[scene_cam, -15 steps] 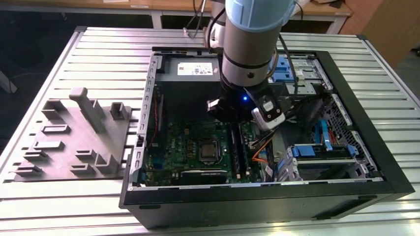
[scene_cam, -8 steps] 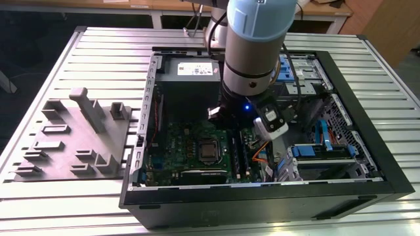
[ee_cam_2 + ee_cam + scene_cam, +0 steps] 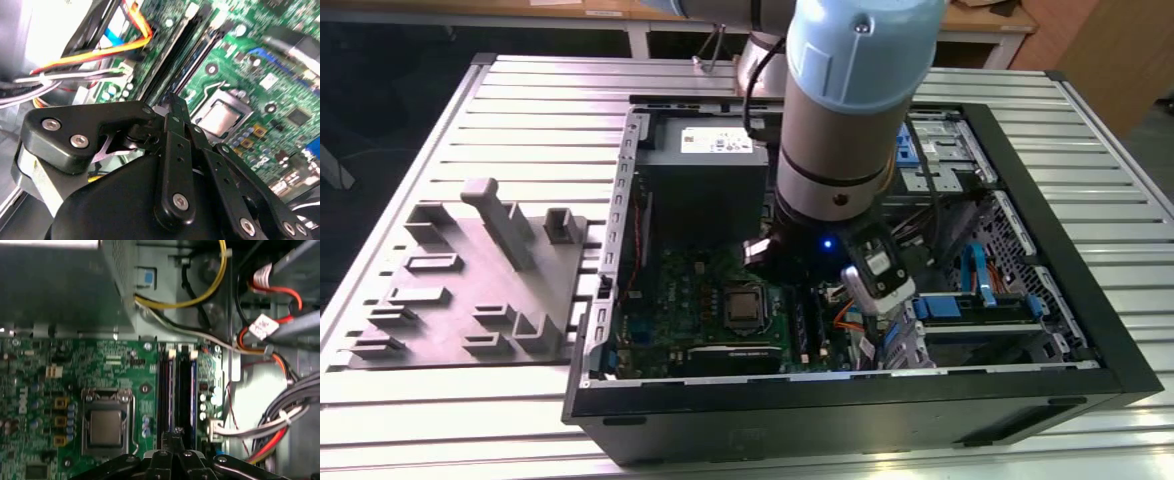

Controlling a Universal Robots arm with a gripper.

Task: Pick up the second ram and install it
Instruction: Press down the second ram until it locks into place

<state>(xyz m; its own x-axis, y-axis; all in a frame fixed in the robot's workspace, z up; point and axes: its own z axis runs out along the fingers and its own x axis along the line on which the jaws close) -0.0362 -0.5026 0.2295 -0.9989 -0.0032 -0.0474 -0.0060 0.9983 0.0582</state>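
The gripper (image 3: 175, 432) is down inside the open case (image 3: 854, 400), low over the green board (image 3: 110, 365). In both wrist views its two black fingers (image 3: 176, 107) are pressed together, with no gap visible between the tips. I cannot tell whether anything thin is pinched between them.

The tips sit at the near end of the pair of long black slots (image 3: 186, 390). A thin dark strip with a purplish edge, seemingly the ram (image 3: 171, 390), runs along the slots straight ahead of the tips. Whether the tips touch it, or whether it is fully seated, cannot be made out.

The metal socket (image 3: 106, 427) lies just beside the slots on the board. A bundle of red, white and grey cables (image 3: 280, 420) is on their other side.

In the exterior view the arm (image 3: 841, 150) reaches down into the middle of the case. A grey tray (image 3: 467, 290) with an upright post (image 3: 500, 220) rests on the table (image 3: 520, 110) at the case's 9 o'clock.
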